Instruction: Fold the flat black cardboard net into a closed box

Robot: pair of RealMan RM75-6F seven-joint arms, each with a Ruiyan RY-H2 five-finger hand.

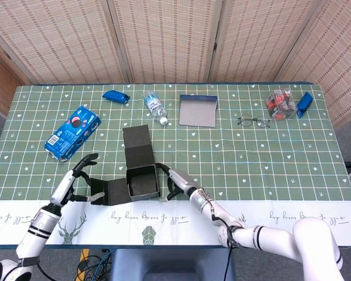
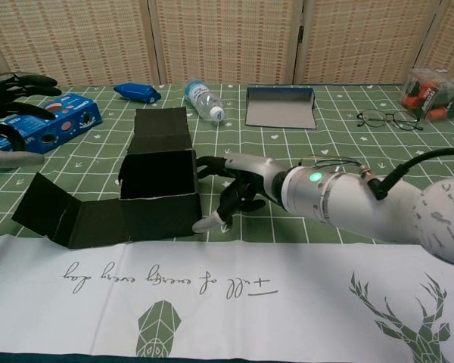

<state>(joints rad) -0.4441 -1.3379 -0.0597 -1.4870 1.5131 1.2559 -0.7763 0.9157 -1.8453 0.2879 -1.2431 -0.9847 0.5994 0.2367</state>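
Note:
The black cardboard net (image 1: 141,180) (image 2: 159,189) is partly folded into an open-topped box near the table's front. Its lid panel (image 1: 136,140) (image 2: 161,130) lies behind it, and a side flap (image 1: 108,191) (image 2: 57,218) juts out to its left, bent upward. My right hand (image 1: 174,182) (image 2: 238,187) is at the box's right wall with its fingers apart, fingertips (image 2: 202,223) at or touching the wall, and it holds nothing. My left hand (image 1: 76,174) (image 2: 11,87) hovers just left of the flap, fingers spread and empty.
A blue snack box (image 1: 73,131), a blue packet (image 1: 115,96), a water bottle (image 1: 155,106) and a grey tray (image 1: 198,111) lie behind the net. Glasses (image 1: 253,121), a clear container (image 1: 281,102) and a blue item (image 1: 304,103) sit far right. A white runner (image 2: 227,302) covers the front edge.

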